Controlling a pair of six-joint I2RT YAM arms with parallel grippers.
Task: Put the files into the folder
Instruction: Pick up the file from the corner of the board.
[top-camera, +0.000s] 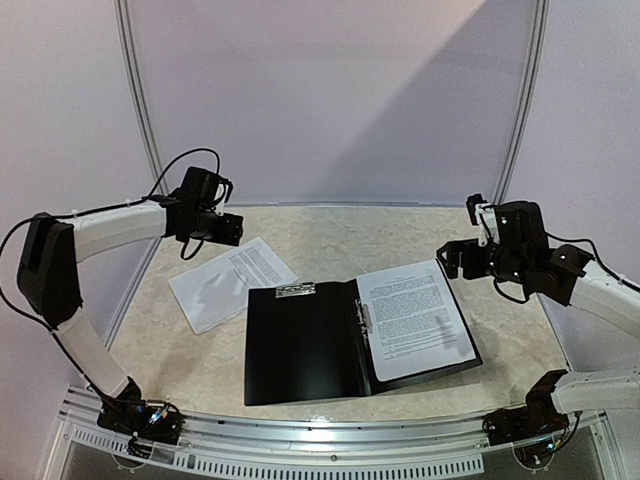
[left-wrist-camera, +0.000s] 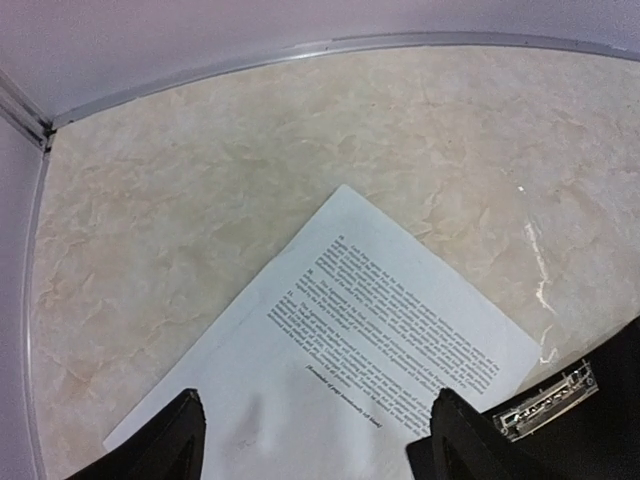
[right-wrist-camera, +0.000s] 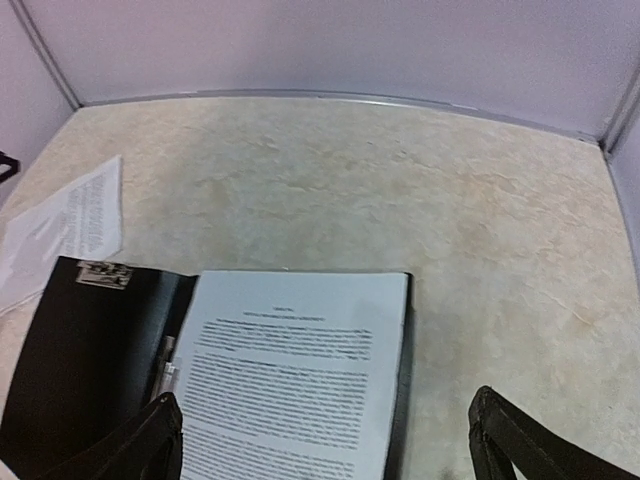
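From my remote seat I saw a table (top-camera: 330, 235) topped in pale, marbled beige, with a light glare across its right part in the left wrist view. Plain, pale lilac walls (top-camera: 330, 90) closed it in at the back and both sides, and a thin metal strip (right-wrist-camera: 330, 98) ran where the wall met the tabletop. Two curved metal poles (top-camera: 135, 100) rose at the back corners. A perforated rail (top-camera: 320, 440) edged the near side, where both arm bases were bolted.

The folder (top-camera: 300, 340) lay open and flat in the middle of the table, its metal clip (left-wrist-camera: 548, 400) along the fold. The files (top-camera: 412, 320) lay on its right half, printed side up. A loose sheet (top-camera: 225, 285) lay askew on the bare table just left of the folder, one corner reaching the folder's top left edge.

The left gripper (left-wrist-camera: 310, 440) hung above that loose sheet, jaws wide apart. The right gripper (right-wrist-camera: 330, 445) hung over the folder's right side, jaws likewise spread, clear of the paper.
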